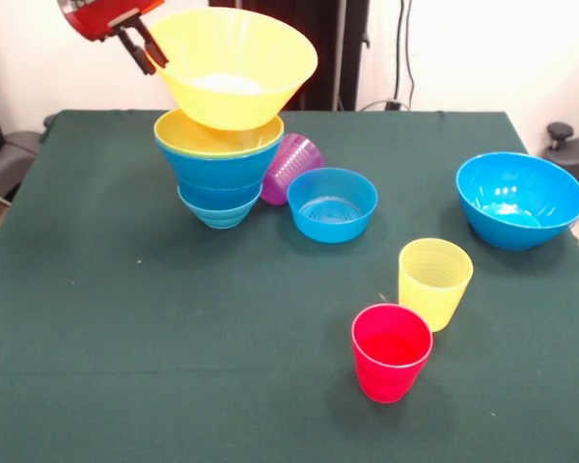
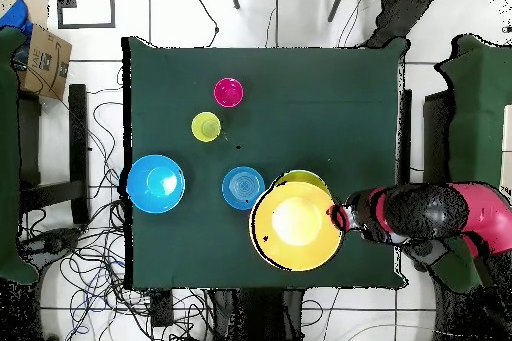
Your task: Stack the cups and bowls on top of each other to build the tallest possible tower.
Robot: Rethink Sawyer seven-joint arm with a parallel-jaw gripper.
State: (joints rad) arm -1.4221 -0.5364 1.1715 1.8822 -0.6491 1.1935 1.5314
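Yellow, the largest bowl (image 1: 234,66) hangs tilted, its rim pinched at 9 o'clock by the clenched tool (image 1: 147,55), just above the tower (image 1: 218,164); the operator should level and centre it before release.

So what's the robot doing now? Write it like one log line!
gripper: shut on big yellow bowl's rim | bowl: tilted above tower | loose: purple cup on its side beside tower, red cup, yellow cup

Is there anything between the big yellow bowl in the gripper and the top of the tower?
Nothing visible. The gripper holds the yellow bowl by its rim, tilted, just above the tower, whose top bowl is empty.
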